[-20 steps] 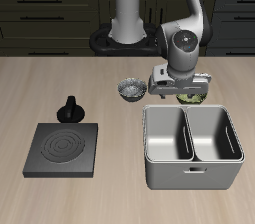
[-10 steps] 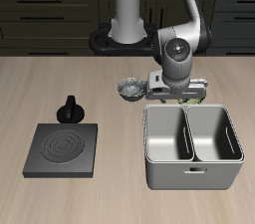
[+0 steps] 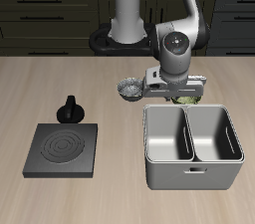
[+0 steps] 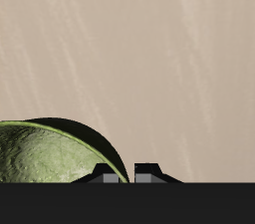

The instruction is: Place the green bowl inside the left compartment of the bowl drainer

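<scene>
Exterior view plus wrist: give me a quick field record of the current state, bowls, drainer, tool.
green bowl: on table behind drainer, mostly hidden by tool in exterior view
tool: above green bowl's rim; grip state unclear
drainer: near front edge, both wells empty
left compartment: empty
grey bowl: on table beside the tool
stove plate: flat, nothing on it
black knob: behind stove plate

Both wells of the drainer stand open from above, including the left compartment. The hand sits just behind the drainer's back rim, over the green bowl. A grey bowl lies close beside it. The stove plate and a black knob stand close together across bare tabletop.
</scene>
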Tool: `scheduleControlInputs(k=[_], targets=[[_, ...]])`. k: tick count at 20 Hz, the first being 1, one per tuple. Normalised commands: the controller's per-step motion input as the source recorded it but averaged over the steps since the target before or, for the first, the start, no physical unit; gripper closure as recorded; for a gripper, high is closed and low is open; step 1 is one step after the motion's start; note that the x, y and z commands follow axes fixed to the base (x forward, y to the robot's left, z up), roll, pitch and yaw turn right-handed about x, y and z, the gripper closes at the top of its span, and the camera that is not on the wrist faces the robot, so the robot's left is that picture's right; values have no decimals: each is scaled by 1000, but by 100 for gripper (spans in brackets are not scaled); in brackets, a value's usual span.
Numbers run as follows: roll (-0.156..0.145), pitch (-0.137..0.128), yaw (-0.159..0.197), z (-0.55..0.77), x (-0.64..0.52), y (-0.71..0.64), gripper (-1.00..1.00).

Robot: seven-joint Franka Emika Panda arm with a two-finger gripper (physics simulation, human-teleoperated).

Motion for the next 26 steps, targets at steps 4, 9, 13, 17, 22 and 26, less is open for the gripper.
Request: scheduleControlInputs(k=[4,9,13,17,22,26], targets=[[-41,-52,21,298,108,-175,100],[-51,-121,40,622,72,-196,100],[-4,-91,23,506,-12,-29,100],[8,-113,17,669,-37,58,100],[9,-65,-1,430,-77,5,100],[17,-86,-6,517,-128,6,100]])
